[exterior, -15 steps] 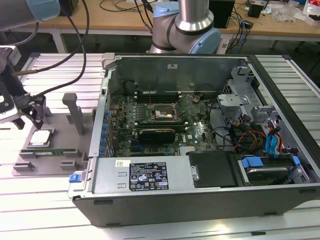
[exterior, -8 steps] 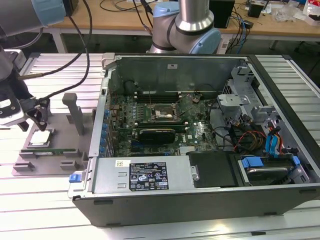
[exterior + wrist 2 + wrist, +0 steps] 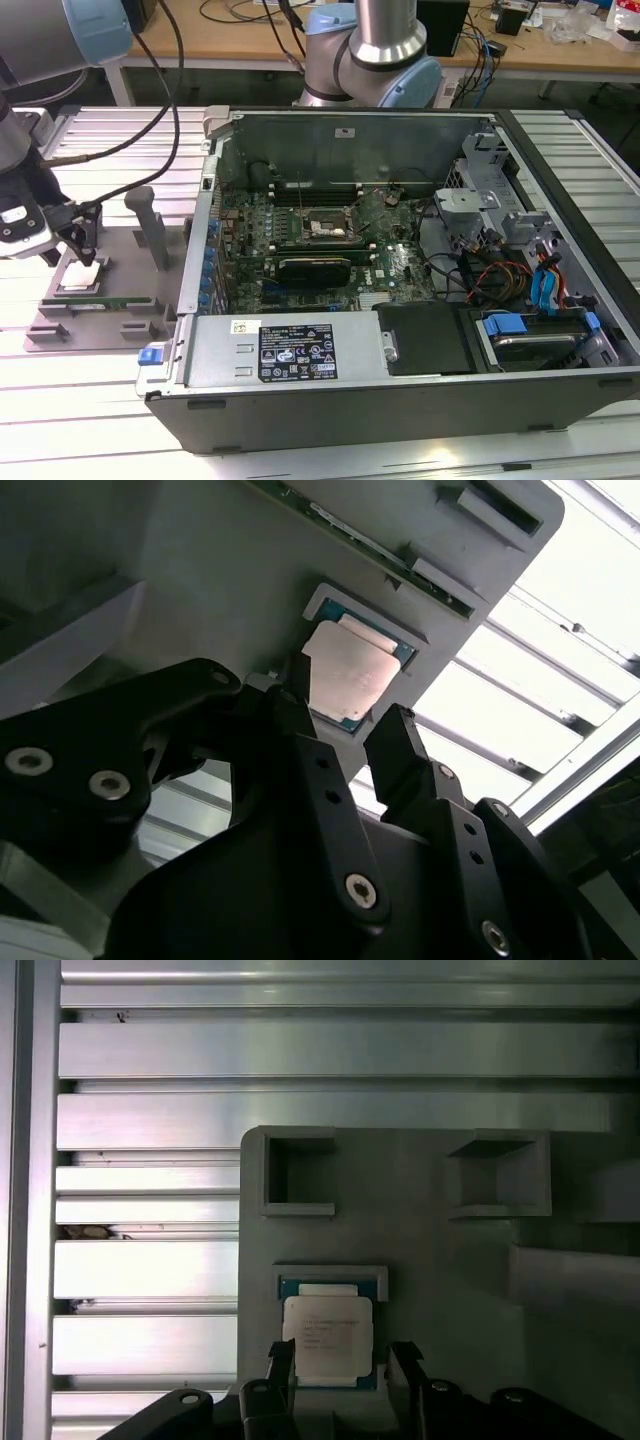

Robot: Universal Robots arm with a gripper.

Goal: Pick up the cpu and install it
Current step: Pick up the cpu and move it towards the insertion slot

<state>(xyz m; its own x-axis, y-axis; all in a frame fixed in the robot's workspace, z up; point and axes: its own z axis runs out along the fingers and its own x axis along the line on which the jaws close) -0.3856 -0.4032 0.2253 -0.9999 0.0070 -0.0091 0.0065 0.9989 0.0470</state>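
Clutter at the exterior view's left: grey fixture plate (image 3: 120, 255) on the slatted table (image 3: 90, 410), carrying an upright post (image 3: 155, 228) and a green memory stick (image 3: 100, 302) along one edge, with the open computer case (image 3: 400, 385) just beside it. The cpu (image 3: 80, 278) lies flat in a square recess of the plate. The gripper (image 3: 85, 250) hangs right over it. In both wrist views the jaws stand slightly wider than the chip, one finger (image 3: 282, 1360) each side; whether they touch it cannot be told.

You can see faint print on the cpu (image 3: 327, 1336) top. A black label (image 3: 298, 352) with white marks sits on the case (image 3: 400, 400), beside a pale sticker (image 3: 240, 325). You cannot make out any words.
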